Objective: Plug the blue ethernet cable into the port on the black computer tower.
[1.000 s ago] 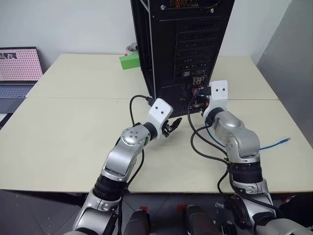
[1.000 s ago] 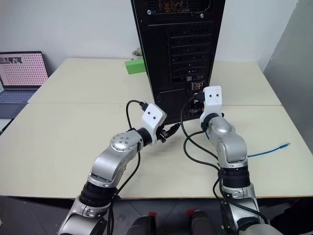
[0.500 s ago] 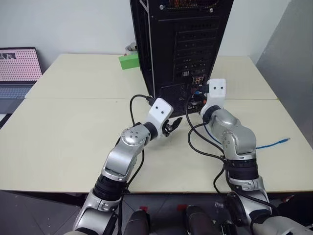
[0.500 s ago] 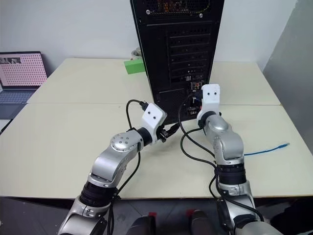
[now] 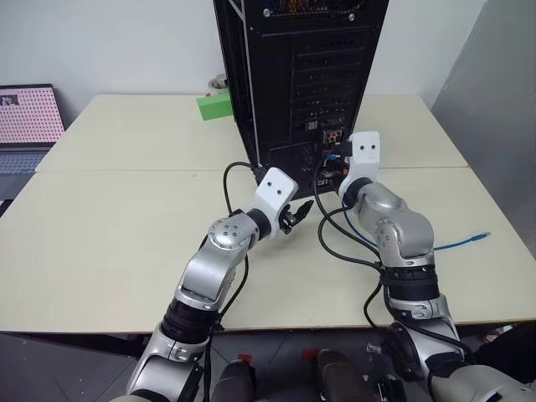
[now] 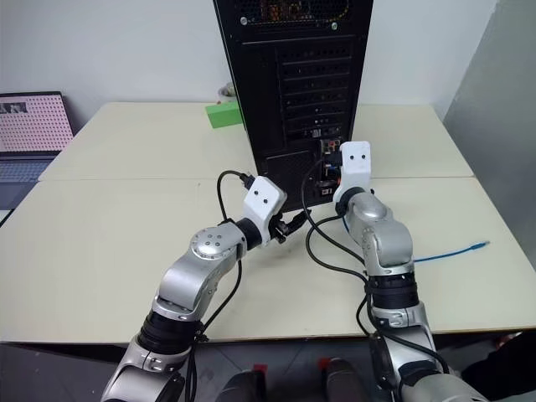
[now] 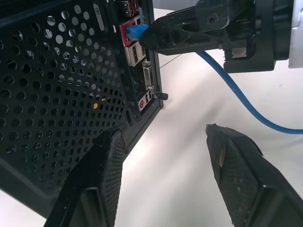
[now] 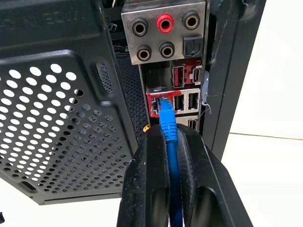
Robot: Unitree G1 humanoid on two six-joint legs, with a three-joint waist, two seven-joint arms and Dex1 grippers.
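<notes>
blue ethernet cable point(image 8: 169, 142) running straight at the port point(image 8: 160, 105) on the black computer tower point(image 5: 301, 75), plug tip in the red-rimmed socket. hard to tell if pushed fully in. far end lying on the counter point(image 5: 109, 226), well apart. right gripper point(image 8: 168, 156) reaching level at the tower's back, fingers close around the cable just behind the plug. left gripper point(image 7: 163, 161) beside it, spread wide, grasping nothing
</notes>
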